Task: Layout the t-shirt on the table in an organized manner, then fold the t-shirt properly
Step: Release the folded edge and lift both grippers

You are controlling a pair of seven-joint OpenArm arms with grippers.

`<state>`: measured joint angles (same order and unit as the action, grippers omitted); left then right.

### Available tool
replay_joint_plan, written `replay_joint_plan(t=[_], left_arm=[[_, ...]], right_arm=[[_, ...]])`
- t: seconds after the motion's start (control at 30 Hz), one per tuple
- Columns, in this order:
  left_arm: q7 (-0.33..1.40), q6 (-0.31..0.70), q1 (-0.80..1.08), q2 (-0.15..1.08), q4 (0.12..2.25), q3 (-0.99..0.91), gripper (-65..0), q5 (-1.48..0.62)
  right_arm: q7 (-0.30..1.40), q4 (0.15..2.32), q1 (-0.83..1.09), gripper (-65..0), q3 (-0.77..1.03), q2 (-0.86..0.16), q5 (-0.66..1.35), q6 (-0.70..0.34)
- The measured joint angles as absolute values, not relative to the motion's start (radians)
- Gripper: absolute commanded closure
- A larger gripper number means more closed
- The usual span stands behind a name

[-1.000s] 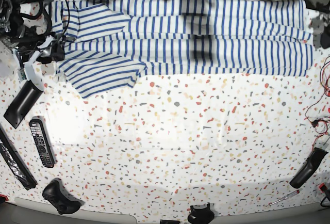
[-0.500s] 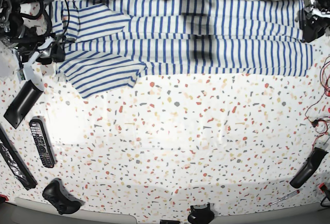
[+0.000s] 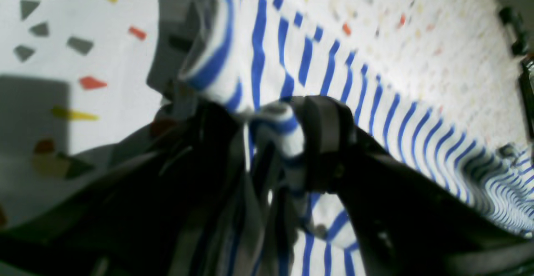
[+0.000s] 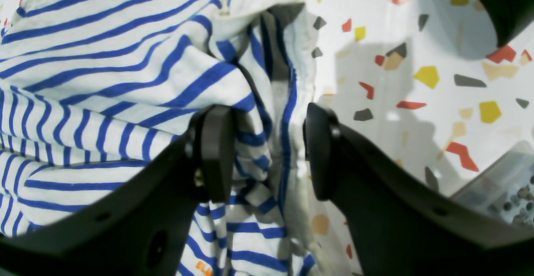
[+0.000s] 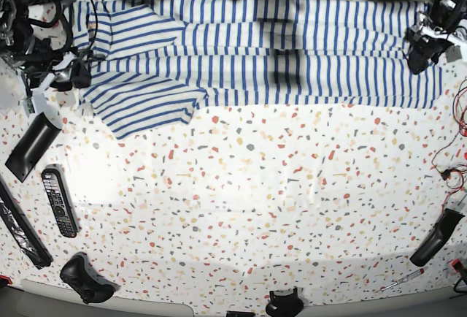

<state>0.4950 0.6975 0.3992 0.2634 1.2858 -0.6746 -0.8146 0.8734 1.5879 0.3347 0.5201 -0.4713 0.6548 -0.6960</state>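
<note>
The t-shirt (image 5: 277,50), white with blue stripes, lies folded into a long band along the far side of the table (image 5: 255,200), one sleeve sticking out at the left. My left gripper (image 5: 427,43) is over its right end. In the left wrist view the left gripper (image 3: 267,113) stands open, with a bunched fold of the t-shirt (image 3: 375,113) between its fingers (image 3: 323,142). My right gripper (image 5: 69,76) is at the shirt's left end. In the right wrist view the right gripper (image 4: 267,142) is open astride a ridge of the t-shirt (image 4: 104,71).
At the table's left edge lie a black bar (image 5: 32,145), a remote (image 5: 58,201), a long black strip (image 5: 22,226) and a game controller (image 5: 86,279). A black handle (image 5: 435,238), red cables (image 5: 456,163) and a screwdriver (image 5: 401,279) sit at the right.
My left arm has come in from the right edge and now sits over the shirt's right end. The right arm and the shirt have stayed put.
</note>
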Motion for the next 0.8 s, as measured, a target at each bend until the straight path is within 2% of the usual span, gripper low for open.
replay_joint_plan(t=[0.1,0.17,0.33,0.6,0.8], left_arm=[[0.484,0.705,0.398,0.26,1.263,-0.674,-26.0,-0.833],[0.501,0.704,0.398,0.252,1.263,-0.675,-22.0,-0.863],[0.545,0.704,0.396,0.236,1.263,-0.675,-0.6,-0.893],[0.494,0.692,0.395,0.252,1.26,-0.676,0.0,-0.883],[0.471,0.692,0.35,0.306,1.258,-0.675,0.0,-0.762]], right_arm=[[0.873,1.588,0.335,-27.0,0.52,-0.471,0.655,-0.696],[0.873,1.588,0.335,-27.0,0.52,-0.471,0.655,-0.696],[0.873,1.588,0.335,-27.0,0.52,-0.471,0.655,-0.696],[0.861,1.588,0.335,-26.9,0.52,-0.471,0.655,-0.696],[0.839,1.588,0.326,-26.9,0.52,-0.471,0.711,-0.693]])
